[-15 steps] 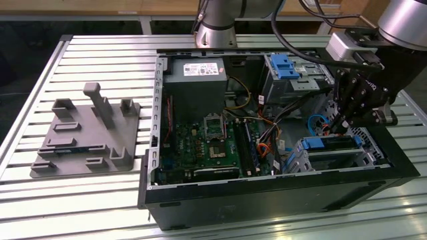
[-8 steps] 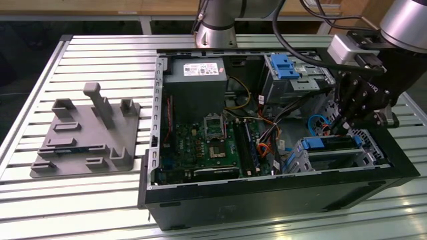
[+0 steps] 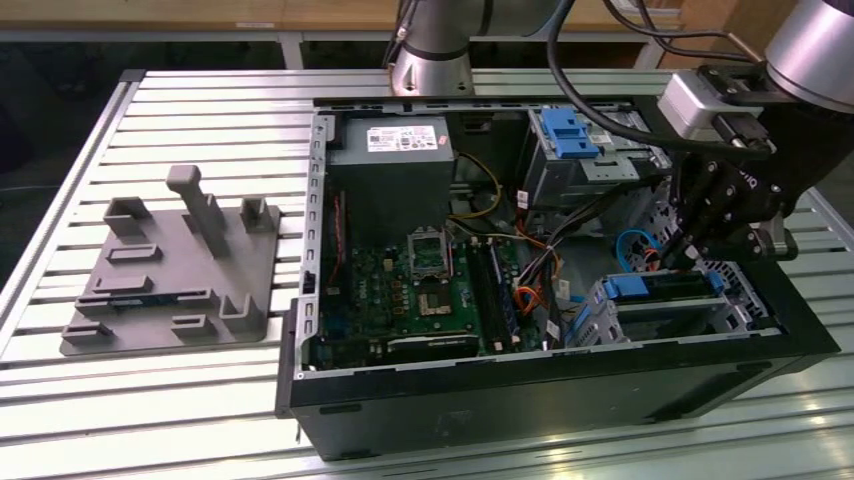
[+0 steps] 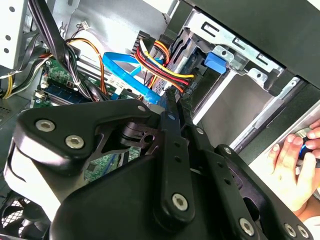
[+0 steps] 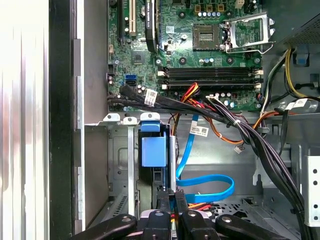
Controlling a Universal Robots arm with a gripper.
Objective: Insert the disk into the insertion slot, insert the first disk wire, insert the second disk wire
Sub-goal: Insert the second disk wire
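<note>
Disk (image 3: 663, 289) largely hidden inside the insertion slot (image 3: 667, 310), jaw tips perhaps masked by cables (image 5: 200, 187).

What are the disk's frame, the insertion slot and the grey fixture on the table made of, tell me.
The disk's frame: bright blue, smooth, likely moulded plastic. The insertion slot: silvery perforated sheet, apparently bare metal. The grey fixture: uniform matte grey blocks, probably plastic, not certain.
</note>
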